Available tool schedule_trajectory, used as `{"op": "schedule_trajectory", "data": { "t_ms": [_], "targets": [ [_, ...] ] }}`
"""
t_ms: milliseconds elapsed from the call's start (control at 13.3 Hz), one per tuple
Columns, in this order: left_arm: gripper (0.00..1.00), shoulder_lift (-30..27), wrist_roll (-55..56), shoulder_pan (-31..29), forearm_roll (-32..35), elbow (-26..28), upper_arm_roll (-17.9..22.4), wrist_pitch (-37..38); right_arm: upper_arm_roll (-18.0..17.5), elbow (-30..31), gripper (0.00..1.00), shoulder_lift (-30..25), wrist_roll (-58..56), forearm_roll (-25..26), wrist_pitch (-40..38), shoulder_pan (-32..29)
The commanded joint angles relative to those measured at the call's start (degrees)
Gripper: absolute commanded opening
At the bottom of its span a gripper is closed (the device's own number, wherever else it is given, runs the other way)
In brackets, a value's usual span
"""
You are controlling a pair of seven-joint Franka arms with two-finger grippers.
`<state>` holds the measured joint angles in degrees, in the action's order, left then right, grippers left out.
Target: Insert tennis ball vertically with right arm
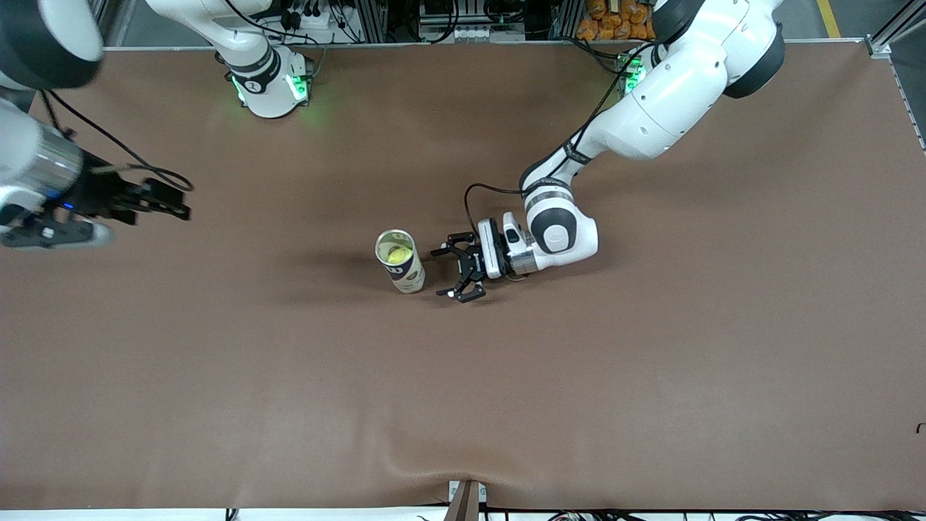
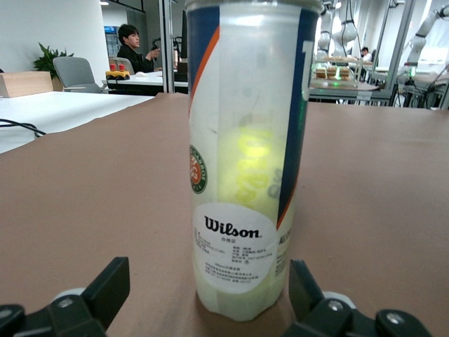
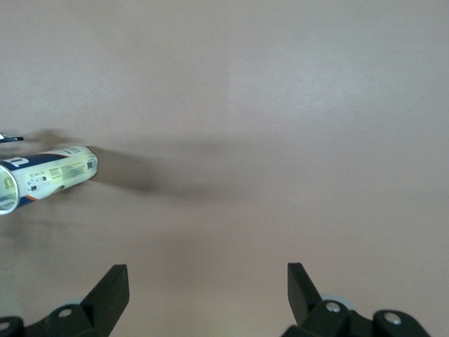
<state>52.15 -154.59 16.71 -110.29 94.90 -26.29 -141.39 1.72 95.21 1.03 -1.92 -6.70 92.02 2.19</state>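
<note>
A clear Wilson tennis ball can stands upright near the middle of the table with a yellow-green tennis ball inside it. The can fills the left wrist view, and the ball shows through its wall. My left gripper is open, low over the table, close beside the can on the left arm's side, its fingers not touching it. My right gripper is open and empty, raised over the right arm's end of the table. The can also shows small in the right wrist view.
The brown table is bare around the can. The arm bases stand at its edge farthest from the front camera. A metal bracket sits at the edge nearest that camera.
</note>
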Motion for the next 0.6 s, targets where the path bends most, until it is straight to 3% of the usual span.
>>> {"op": "schedule_trajectory", "data": {
  "t_ms": [0, 226, 526],
  "targets": [
    [1.0, -5.03, 6.63, -3.87, 9.79, 4.67, -0.61, -0.82, -1.63, -5.35, 1.0, -1.56, -2.39, 2.47, -4.64, -4.12],
    [1.0, -7.5, 11.76, -7.73, 17.72, 7.13, -0.7, -0.3, -1.81, -10.82, 1.0, -1.47, -0.29, 4.15, -10.61, -5.71],
    [1.0, -8.56, 18.97, -12.48, 30.82, 8.54, -0.78, 0.15, -2.95, -11.89, 1.0, -1.56, 5.16, 5.72, -14.15, -5.71]
  ]
}}
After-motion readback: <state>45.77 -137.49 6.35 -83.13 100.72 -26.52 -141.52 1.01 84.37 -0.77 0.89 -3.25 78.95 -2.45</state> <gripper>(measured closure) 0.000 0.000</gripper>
